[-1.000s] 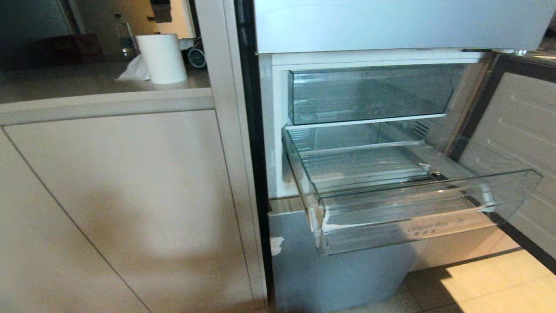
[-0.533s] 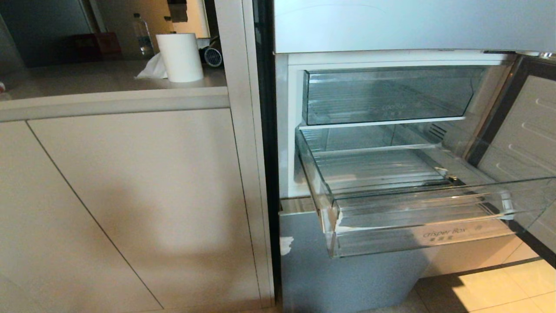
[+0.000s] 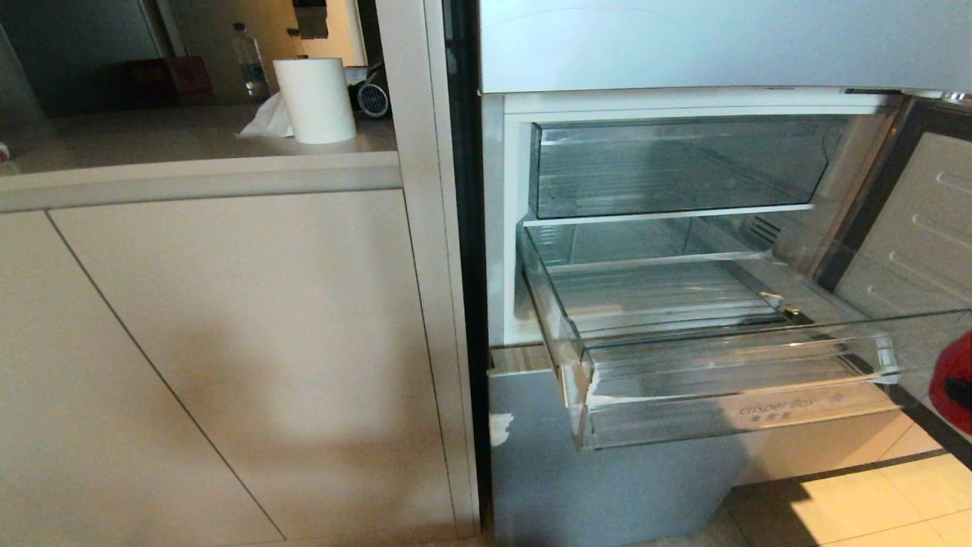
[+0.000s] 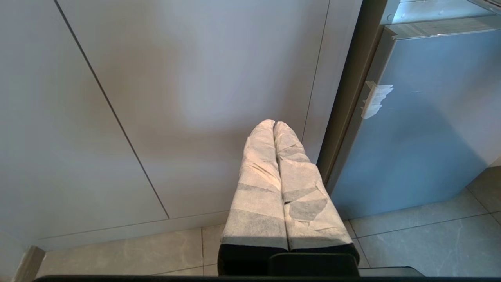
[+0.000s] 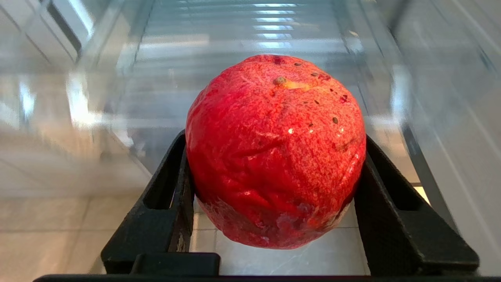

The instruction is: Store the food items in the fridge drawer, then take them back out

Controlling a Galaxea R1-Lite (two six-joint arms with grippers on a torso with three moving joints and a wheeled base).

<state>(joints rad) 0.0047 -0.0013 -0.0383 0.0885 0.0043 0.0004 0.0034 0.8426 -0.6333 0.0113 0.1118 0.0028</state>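
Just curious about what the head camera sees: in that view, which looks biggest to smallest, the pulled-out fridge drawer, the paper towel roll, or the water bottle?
1. fridge drawer
2. paper towel roll
3. water bottle, farther back, so its true size is unsure

Red fruit (image 5: 276,150): round, wrinkled, speckled skin; clamped between black fingers, off the floor. Fridge drawer (image 3: 729,357): clear plastic, pulled out, nothing visible inside.

Left claw parked low before the cabinet

The left claw (image 4: 274,124), wrapped in pale tape, is seen with its fingers pressed together, pointed at a beige cabinet panel (image 4: 188,78); a silver-grey fridge panel (image 4: 422,117) and tiled floor (image 4: 411,246) are seen beside it.
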